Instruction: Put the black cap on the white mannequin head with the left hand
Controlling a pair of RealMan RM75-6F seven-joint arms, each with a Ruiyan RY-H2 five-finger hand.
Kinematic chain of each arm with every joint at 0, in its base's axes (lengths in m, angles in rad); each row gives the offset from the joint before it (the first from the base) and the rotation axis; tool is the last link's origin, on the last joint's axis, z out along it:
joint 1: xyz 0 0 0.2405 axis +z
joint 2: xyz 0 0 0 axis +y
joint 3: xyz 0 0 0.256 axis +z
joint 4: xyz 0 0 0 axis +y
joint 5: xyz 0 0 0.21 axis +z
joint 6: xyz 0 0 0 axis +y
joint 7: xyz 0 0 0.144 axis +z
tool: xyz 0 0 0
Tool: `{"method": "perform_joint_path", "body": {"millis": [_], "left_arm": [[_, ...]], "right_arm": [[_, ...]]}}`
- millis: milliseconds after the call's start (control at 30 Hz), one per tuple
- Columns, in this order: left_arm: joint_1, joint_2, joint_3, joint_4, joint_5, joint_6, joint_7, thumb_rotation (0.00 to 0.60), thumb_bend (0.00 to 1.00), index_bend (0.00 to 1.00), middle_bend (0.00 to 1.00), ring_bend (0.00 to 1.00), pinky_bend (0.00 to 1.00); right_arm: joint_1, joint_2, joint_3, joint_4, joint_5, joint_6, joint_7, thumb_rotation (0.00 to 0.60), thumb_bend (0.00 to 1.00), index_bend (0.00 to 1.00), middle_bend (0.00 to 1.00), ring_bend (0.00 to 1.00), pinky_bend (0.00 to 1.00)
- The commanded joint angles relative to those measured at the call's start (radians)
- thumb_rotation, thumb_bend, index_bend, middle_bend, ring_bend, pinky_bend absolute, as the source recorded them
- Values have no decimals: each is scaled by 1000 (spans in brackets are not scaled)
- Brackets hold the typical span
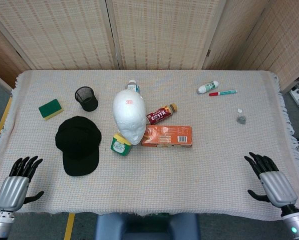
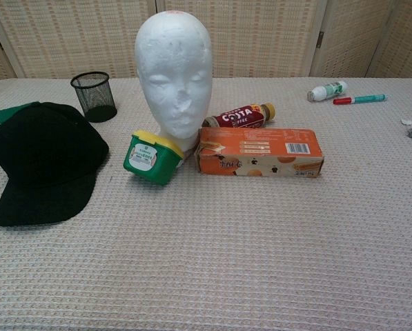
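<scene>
The black cap [image 1: 78, 144] lies flat on the cloth at the left, its brim toward the table's front edge; the chest view shows the cap [image 2: 45, 160] at the left too. The white mannequin head [image 1: 129, 116] stands upright at the table's middle, just right of the cap, facing forward, bare on top [image 2: 174, 76]. My left hand [image 1: 17, 184] hovers over the front left corner, fingers spread, holding nothing, well in front of and left of the cap. My right hand [image 1: 269, 179] hovers over the front right corner, also spread and holding nothing. Neither hand shows in the chest view.
A green tub with a yellow lid [image 2: 151, 157] leans against the mannequin's base. An orange biscuit box [image 2: 259, 151] and a brown drink bottle [image 2: 239, 116] lie right of it. A black mesh pen cup [image 1: 86, 98] and green sponge [image 1: 50, 109] sit behind the cap. Small bottle [image 1: 208, 88] and pen [image 1: 223, 93] lie far right.
</scene>
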Motion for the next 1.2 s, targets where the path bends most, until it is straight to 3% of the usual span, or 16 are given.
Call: {"method": "perform_joint_path", "body": {"millis": [33,233,333,433,533,633,800,1200], "left_arm": [[-1,0,1,-1,2,-1,-5,600,94,134,104,0,50],[-4,-17,15,-12,31,-1,-47,600,94,140,113,0,71],[-2,-59,20,3,75,34,-93,600,94,195,237,64,223],[0,-150,21,92,151,106,-146,600,84,287,523,331,506],[-8,-236,31,185,197,130,-191,600,78,376,803,630,720],[-21,-315,37,278,218,127,-213,600,92,457,972,833,876],[-43,-429,32,424,204,98,-257,600,116,504,1000,993,1000],[-86,-688,-33,840,168,164,-273,600,205,464,1000,1000,1000]], "right_arm": [[-2,-2,1,1,1,4,-3,600,154,0,0,0,0],[-7,1,2,-1,8,9,-10,600,154,0,0,0,0],[-10,3,3,-3,15,12,-15,600,154,0,0,0,0],[-12,4,6,-6,21,14,-21,600,155,0,0,0,0],[-12,-1,9,-7,24,15,-31,600,154,0,0,0,0],[-8,-10,9,-4,28,5,-43,600,153,0,0,0,0],[-5,-20,11,1,35,-3,-57,600,154,0,0,0,0],[-7,-26,18,4,47,1,-75,600,153,0,0,0,0]]}}
